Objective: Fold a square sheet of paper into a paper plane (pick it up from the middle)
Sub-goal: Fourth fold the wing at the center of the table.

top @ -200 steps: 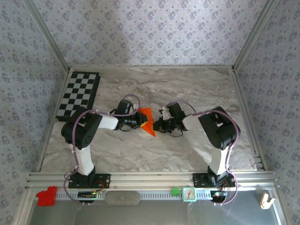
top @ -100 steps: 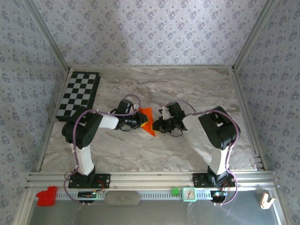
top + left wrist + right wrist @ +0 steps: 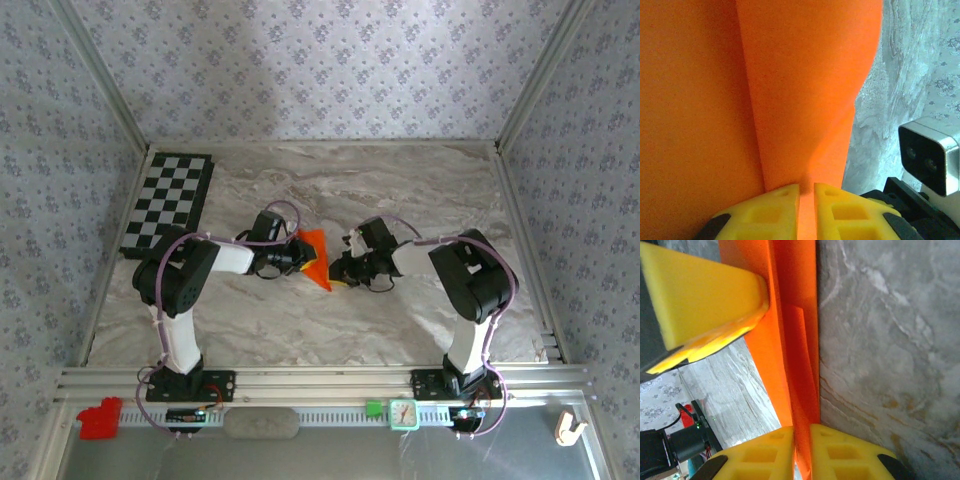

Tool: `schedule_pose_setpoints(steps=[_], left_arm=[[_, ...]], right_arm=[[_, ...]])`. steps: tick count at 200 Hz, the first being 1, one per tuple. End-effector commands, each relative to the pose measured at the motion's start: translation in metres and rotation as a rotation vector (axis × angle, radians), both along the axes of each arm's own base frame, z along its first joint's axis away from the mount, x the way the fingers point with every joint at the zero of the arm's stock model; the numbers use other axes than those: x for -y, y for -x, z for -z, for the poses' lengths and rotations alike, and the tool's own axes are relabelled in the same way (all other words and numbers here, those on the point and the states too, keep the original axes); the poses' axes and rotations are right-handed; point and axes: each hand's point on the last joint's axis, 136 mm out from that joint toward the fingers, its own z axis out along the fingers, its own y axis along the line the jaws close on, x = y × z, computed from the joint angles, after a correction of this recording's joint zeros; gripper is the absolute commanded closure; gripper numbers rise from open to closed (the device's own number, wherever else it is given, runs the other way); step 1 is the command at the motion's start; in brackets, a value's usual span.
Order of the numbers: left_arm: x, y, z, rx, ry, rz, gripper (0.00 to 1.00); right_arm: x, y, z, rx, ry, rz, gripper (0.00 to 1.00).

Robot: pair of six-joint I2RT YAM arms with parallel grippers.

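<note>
Your left gripper (image 3: 806,189) alone pinches the folded orange paper (image 3: 314,255).
That gripper clamps it narrowly, right of the checkerboard (image 3: 168,203).

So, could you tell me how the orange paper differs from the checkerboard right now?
The orange paper is plain and folded to a point; the checkerboard is black-and-white squares, lying flat. The paper is smaller than the checkerboard. The paper is held mid-table by the left gripper; the checkerboard lies untouched at the far left.
</note>
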Motion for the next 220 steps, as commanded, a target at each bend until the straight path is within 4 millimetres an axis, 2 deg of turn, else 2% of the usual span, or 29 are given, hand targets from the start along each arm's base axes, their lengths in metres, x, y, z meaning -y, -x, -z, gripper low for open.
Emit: schedule_pose_setpoints(steps=[1, 84, 102, 132, 149, 165, 185, 220], left_arm=[[-0.014, 0.013, 0.033, -0.089, -0.09, -0.01, 0.83], [-0.015, 0.014, 0.035, -0.096, -0.098, -0.012, 0.83], [-0.015, 0.015, 0.035, -0.098, -0.099, -0.012, 0.83], [-0.015, 0.015, 0.034, -0.098, -0.101, -0.009, 0.84], [-0.015, 0.016, 0.034, -0.1, -0.102, -0.01, 0.83], [-0.015, 0.016, 0.034, -0.102, -0.103, -0.009, 0.83], [-0.015, 0.017, 0.034, -0.104, -0.103, -0.008, 0.83], [-0.016, 0.017, 0.034, -0.106, -0.105, -0.009, 0.83]], right_arm=[[0.004, 0.018, 0.0, -0.051, 0.019, -0.029, 0.85], [0.004, 0.021, 0.017, -0.072, 0.075, -0.04, 0.88], [0.004, 0.017, 0.009, -0.04, 0.064, -0.039, 0.83], [0.011, 0.004, -0.021, 0.092, 0.065, 0.008, 0.74], [0.013, -0.001, -0.034, 0.139, 0.065, 0.022, 0.73], [0.006, -0.001, -0.042, 0.144, 0.029, 0.0, 0.75], [-0.009, 0.001, -0.047, 0.135, -0.021, -0.038, 0.79], [-0.02, 0.003, -0.037, 0.106, -0.019, -0.057, 0.83]])
